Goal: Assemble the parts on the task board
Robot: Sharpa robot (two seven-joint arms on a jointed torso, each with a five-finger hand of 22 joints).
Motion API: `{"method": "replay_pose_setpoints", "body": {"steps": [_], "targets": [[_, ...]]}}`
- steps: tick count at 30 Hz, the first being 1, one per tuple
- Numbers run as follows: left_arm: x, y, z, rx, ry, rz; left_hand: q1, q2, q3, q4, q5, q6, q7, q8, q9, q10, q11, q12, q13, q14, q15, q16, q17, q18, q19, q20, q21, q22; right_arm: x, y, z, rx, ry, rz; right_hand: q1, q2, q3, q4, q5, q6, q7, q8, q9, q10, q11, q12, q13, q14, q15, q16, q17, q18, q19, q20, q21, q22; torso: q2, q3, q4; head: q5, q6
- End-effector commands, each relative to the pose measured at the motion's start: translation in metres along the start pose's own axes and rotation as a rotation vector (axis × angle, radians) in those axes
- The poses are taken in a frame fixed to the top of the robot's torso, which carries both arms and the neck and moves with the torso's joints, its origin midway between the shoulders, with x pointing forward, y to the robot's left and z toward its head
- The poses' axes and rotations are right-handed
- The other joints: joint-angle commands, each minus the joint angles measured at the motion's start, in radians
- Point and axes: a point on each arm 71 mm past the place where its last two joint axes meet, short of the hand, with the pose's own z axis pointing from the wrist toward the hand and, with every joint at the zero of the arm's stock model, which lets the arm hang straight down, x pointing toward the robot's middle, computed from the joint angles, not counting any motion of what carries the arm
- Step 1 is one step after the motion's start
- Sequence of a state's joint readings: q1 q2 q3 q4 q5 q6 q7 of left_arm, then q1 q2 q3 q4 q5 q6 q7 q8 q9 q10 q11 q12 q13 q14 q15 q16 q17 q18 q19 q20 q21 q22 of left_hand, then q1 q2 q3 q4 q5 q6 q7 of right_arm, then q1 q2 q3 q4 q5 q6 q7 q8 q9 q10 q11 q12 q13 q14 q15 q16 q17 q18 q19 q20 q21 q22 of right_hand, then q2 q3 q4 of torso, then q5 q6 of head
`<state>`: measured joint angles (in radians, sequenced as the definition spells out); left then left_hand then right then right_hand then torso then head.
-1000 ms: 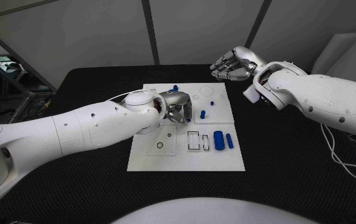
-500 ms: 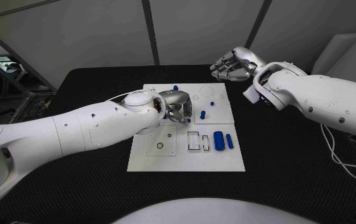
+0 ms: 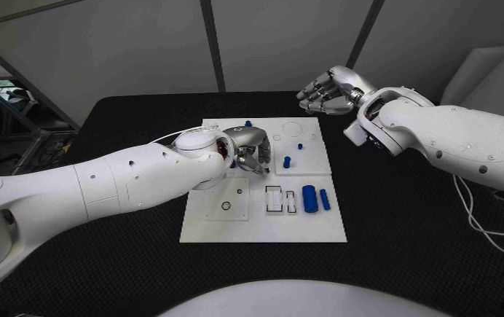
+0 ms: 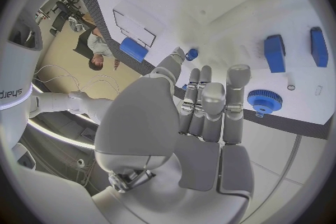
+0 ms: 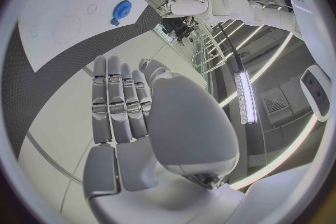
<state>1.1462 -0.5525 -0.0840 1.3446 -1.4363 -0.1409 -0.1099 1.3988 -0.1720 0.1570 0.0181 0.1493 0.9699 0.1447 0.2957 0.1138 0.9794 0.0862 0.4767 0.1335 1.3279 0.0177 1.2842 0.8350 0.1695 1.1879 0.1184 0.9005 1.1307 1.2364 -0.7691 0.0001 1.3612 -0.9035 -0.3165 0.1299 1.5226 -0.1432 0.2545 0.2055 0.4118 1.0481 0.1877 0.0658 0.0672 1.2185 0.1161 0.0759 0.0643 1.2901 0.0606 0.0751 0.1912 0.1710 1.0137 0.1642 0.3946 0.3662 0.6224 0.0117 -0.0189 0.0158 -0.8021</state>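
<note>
Left hand low over the middle of the task board, fingers bent, one curled in more than the others, holding nothing; small upright blue peg just right of its fingertips, apart from them; blue gear beyond the fingertips at the board's far edge; large blue cylinder and thin blue bar lying side by side, nearer and to the right, well clear of the hand; right hand raised beyond the board's far right corner, fingers curled in, empty.
</note>
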Motion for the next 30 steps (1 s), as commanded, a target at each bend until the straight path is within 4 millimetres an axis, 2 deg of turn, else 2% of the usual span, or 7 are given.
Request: {"method": "replay_pose_setpoints", "body": {"steps": [1,17,25,30], "targets": [[0.0016,0.0007,0.0013,-0.03,0.022,-0.004,-0.001,0.014,-0.016,0.002,-0.003,0.005,-0.007,0.013,0.005,-0.009,-0.001,0.013,0.006,-0.004,-0.003,0.008,0.0,-0.021,0.0,0.001,-0.004,0.002,0.0002,0.0014,0.0007,-0.005,0.007,-0.001,0.0,0.001,0.002,-0.005,-0.001,0.009,0.0,0.005,0.001,0.004,0.001,0.005,0.0,0.008,0.002,0.001,0.0,0.007,0.0,-0.003,0.007,0.001,0.0,0.0004,-0.0013,0.0,-0.002],[0.009,0.0019,0.005,-0.079,0.063,0.008,0.018,0.046,-0.032,0.002,0.001,0.032,-0.029,0.041,0.016,-0.017,-0.01,0.043,0.018,0.0,-0.01,0.022,0.003,-0.022,0.005,-0.004,-0.004,0.009,0.001,0.0016,0.0012,-0.005,0.01,0.0,-0.004,0.001,0.004,-0.006,0.002,0.008,-0.001,0.004,0.0,0.004,0.001,0.004,0.0,0.009,0.002,0.0,0.0,0.006,-0.001,-0.003,0.009,0.004,0.0,0.0004,-0.0008,0.001,-0.001],[0.0102,0.0028,0.0064,-0.094,0.071,0.018,0.029,0.053,-0.028,-0.002,0.003,0.033,-0.03,0.042,0.015,-0.018,-0.011,0.046,0.018,0.0,-0.011,0.025,0.003,-0.022,0.006,-0.005,-0.004,0.01,0.0013,0.0017,0.0014,-0.005,0.011,0.0,-0.005,0.002,0.005,-0.006,0.002,0.008,-0.001,0.004,0.0,0.004,0.001,0.004,0.0,0.009,0.002,0.0,0.0,0.006,-0.001,-0.003,0.01,0.004,0.0,0.0,0.0001,0.0,0.0],[0.0107,0.0018,0.0073,-0.093,0.071,0.019,0.045,0.071,-0.016,-0.007,0.004,0.036,-0.03,0.043,0.014,-0.018,-0.012,0.048,0.017,0.001,-0.013,0.029,0.004,-0.023,0.009,-0.007,0.0,0.014,0.0015,0.0018,0.0015,-0.005,0.012,0.0,-0.005,0.002,0.005,-0.006,0.002,0.008,-0.001,0.004,0.0,0.004,0.001,0.004,0.0,0.009,0.002,0.0,0.0,0.006,-0.001,-0.003,0.01,0.004,0.0,0.0006,-0.0007,0.0,0.0]]}}
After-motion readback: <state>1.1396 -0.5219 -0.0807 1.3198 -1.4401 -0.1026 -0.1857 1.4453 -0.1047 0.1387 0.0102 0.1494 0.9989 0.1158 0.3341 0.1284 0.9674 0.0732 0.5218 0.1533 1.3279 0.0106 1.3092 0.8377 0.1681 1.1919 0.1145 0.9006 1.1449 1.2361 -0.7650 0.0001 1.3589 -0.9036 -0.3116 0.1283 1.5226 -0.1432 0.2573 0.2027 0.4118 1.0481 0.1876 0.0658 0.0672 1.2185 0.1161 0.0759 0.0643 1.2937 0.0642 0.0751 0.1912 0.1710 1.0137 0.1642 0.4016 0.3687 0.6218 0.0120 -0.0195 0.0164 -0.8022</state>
